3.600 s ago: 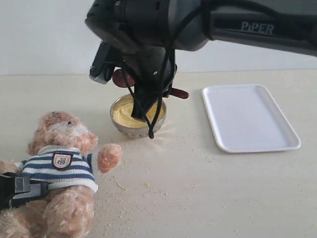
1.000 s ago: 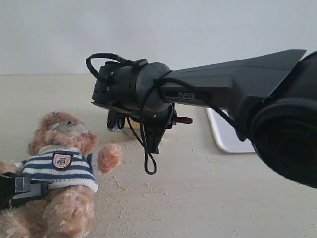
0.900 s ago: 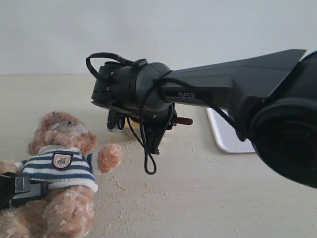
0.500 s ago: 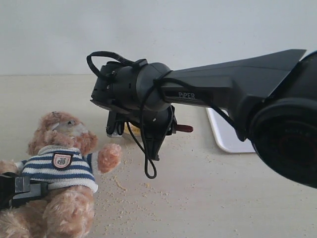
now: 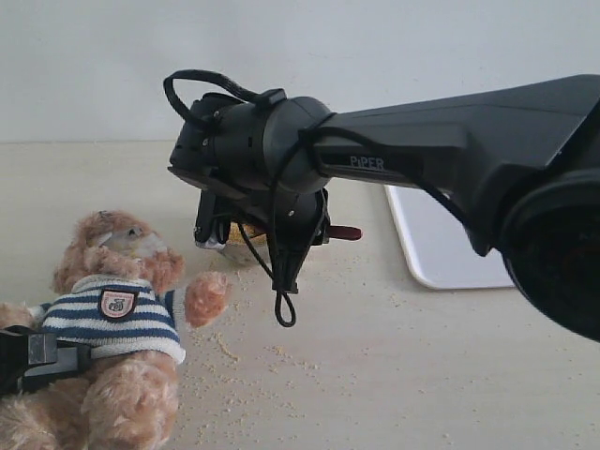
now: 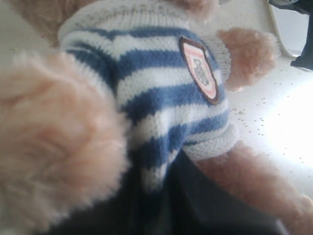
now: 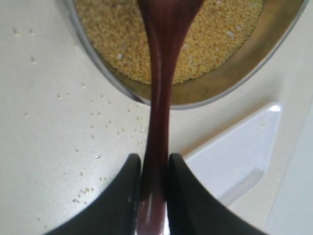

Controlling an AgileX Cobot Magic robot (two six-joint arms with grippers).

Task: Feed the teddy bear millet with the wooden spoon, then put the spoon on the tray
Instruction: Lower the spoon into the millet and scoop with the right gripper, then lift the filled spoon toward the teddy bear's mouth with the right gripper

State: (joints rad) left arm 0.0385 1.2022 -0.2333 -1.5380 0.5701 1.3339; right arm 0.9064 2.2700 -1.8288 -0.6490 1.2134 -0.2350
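Note:
The teddy bear [image 5: 117, 309] in its striped shirt [image 6: 161, 83] sits at the front left. My left gripper [image 5: 37, 361] is shut on its side, and the dark fingers [image 6: 195, 205] press into the shirt's lower edge. My right gripper [image 7: 154, 161] is shut on the slim handle of the wooden spoon [image 7: 157, 98], whose oval end reaches over the millet [image 7: 112, 34] in the metal bowl [image 7: 234, 73]. In the exterior view the right wrist [image 5: 253, 159] hides most of the bowl [image 5: 214, 243]. Only the spoon's handle end [image 5: 345, 232] sticks out. The white tray [image 5: 441, 248] lies to the right, partly behind the arm.
Loose millet grains [image 5: 281, 352] are scattered on the beige table between the bear and the bowl. A cable loop [image 5: 283, 309] hangs under the right wrist. A corner of the tray [image 7: 239, 152] shows just beyond the bowl.
A few seconds ago the right arm was high over the bowl; it has since come down low in front of it. Over the last second the wrist rose and tilted slightly. The left arm and the bear are unchanged.

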